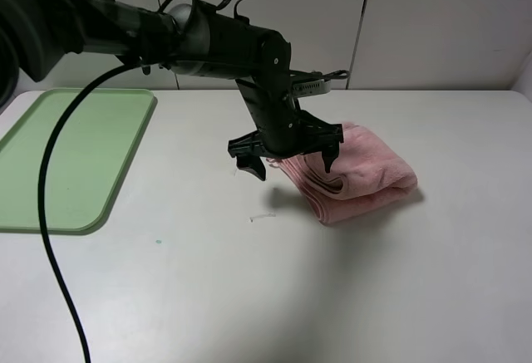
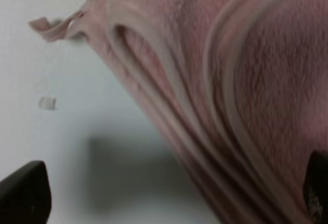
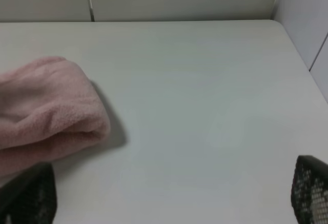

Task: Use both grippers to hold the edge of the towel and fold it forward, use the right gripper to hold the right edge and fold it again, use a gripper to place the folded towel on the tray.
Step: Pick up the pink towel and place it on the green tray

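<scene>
Above the folded towel's near corner, the left gripper is hanging with its jaws spread wide, holding nothing; the towel is lying on the surface, well apart from the tray. Well away from it, the right gripper is gaping wide too.

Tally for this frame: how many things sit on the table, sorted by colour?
Pink: 1, the folded towel
Light green: 1, the tray
White: 1, a small scrap lying near the towel
Total: 3
</scene>
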